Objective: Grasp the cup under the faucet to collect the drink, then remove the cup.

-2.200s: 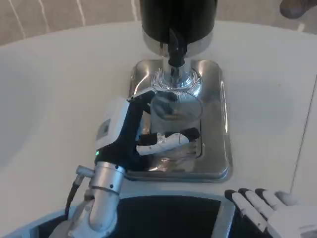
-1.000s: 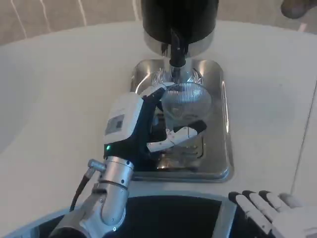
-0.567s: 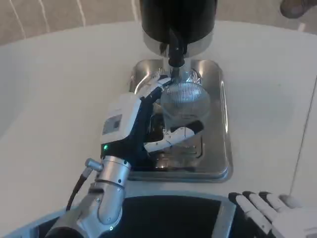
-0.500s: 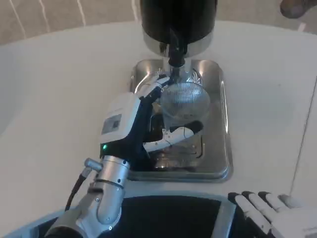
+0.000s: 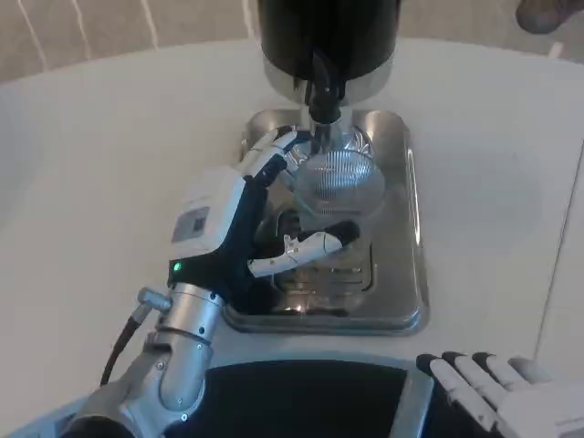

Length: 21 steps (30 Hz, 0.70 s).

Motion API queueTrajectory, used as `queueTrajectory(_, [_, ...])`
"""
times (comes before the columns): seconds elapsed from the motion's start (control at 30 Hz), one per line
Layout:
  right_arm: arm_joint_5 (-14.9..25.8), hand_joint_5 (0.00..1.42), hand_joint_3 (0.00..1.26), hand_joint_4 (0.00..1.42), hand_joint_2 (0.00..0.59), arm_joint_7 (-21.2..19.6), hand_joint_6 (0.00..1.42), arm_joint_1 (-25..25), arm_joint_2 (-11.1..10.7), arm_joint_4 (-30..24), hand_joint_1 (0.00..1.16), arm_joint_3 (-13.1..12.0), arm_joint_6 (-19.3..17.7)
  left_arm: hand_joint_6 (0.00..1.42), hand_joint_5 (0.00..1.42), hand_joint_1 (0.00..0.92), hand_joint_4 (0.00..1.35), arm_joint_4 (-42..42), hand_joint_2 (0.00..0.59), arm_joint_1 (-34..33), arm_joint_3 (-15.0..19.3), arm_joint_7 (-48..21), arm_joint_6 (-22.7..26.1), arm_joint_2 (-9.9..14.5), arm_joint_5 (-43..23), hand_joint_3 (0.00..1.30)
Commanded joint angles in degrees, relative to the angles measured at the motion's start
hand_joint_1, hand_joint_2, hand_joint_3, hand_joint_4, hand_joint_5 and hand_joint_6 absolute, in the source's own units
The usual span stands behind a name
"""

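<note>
A clear ribbed cup (image 5: 338, 185) stands on the steel drip tray (image 5: 404, 239), right below the black faucet (image 5: 321, 89) of the drink dispenser (image 5: 328, 32). My left hand (image 5: 239, 217) is at the cup's left side, its fingers (image 5: 270, 155) spread beside the rim and its thumb (image 5: 301, 250) reaching across in front of the cup's base. A small gap shows between fingers and cup, so the hand holds nothing. Whether the cup has drink in it I cannot tell. My right hand (image 5: 497, 394) lies at the bottom right with its fingers stretched out, empty.
The dispenser's black body stands at the tray's far end. White tabletop (image 5: 109, 182) spreads to the left and right of the tray. A dark panel (image 5: 301, 401) runs along the near edge between my arms.
My left hand has drawn back to the left and its fingers have spread off the cup. The cup stays under the faucet. The right hand has barely moved.
</note>
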Motion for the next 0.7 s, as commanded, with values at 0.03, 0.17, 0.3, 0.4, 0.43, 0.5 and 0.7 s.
queueTrajectory(0.03, [-0.3,0.00,0.00,0.00,0.532,-0.7,0.00,1.9,4.5,-0.9,0.18,0.6,-0.1,0.34,0.30,0.212,0.09,-1.2,0.045,1.5,-0.1,-0.9,-0.7,1.6,-0.1,0.22])
queueTrajectory(0.17, [-0.7,0.00,0.00,0.00,0.532,-0.7,0.00,1.6,4.4,-0.9,0.18,1.2,0.5,0.34,0.30,0.211,0.09,-2.3,0.047,2.2,0.2,-1.2,-1.1,2.4,-0.3,0.22])
queueTrajectory(0.3, [-0.7,0.00,0.00,0.00,0.532,-1.0,0.00,0.7,4.5,-0.9,0.18,1.8,1.4,0.34,0.31,0.211,0.09,-4.2,0.048,3.4,0.7,-0.8,-1.8,4.1,-0.2,0.22])
queueTrajectory(0.4, [-1.1,0.00,0.00,0.00,0.532,-1.0,0.00,-0.2,4.5,-0.9,0.19,2.5,2.2,0.34,0.31,0.211,0.09,-5.5,0.048,4.2,1.1,-1.0,-1.9,5.5,-0.3,0.22])
queueTrajectory(0.43, [-1.3,0.00,0.00,0.00,0.530,-1.0,0.00,-0.5,4.4,-0.9,0.19,2.9,2.6,0.35,0.31,0.211,0.09,-6.0,0.048,4.4,1.3,-1.2,-1.9,5.9,-0.5,0.21])
queueTrajectory(0.5, [-2.0,0.00,0.00,0.00,0.526,-1.1,0.00,-0.8,4.2,-0.9,0.19,3.7,3.4,0.36,0.31,0.202,0.09,-7.0,0.051,5.3,1.7,-1.4,-2.0,6.9,-0.7,0.20])
queueTrajectory(0.7, [-2.2,0.00,0.00,0.00,0.519,-1.6,0.00,-1.3,4.3,-0.9,0.18,5.3,5.9,0.38,0.31,0.198,0.09,-13.0,0.051,10.4,3.6,-1.7,-3.8,11.5,-0.8,0.20])
